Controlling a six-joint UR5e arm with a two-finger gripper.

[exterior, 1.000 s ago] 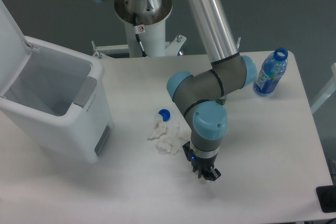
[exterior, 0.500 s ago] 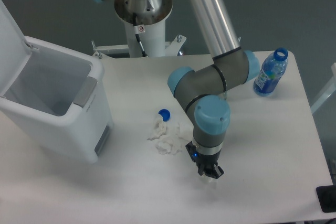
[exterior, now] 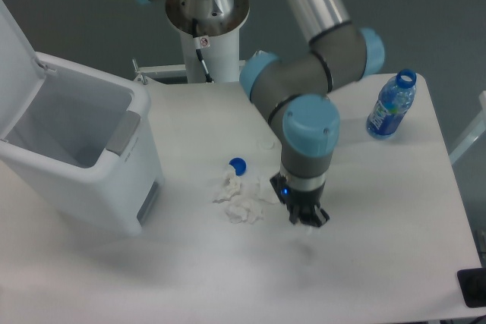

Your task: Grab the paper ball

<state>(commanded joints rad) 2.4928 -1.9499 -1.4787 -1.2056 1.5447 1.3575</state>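
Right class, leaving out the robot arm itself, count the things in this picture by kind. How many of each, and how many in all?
Bin: 1
Bottle: 1
Bottle cap: 1
Flat paper wads: 3
Paper ball, in the gripper: 1
Total: 7

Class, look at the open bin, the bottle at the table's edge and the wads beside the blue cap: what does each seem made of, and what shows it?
Bin: seemingly smooth white plastic, with slightly translucent walls.
Bottle: clear blue-tinted plastic, glossy, capped.
Wads: white paper, matte with crumpled folds.
Blue cap: probably plastic, smooth and round.
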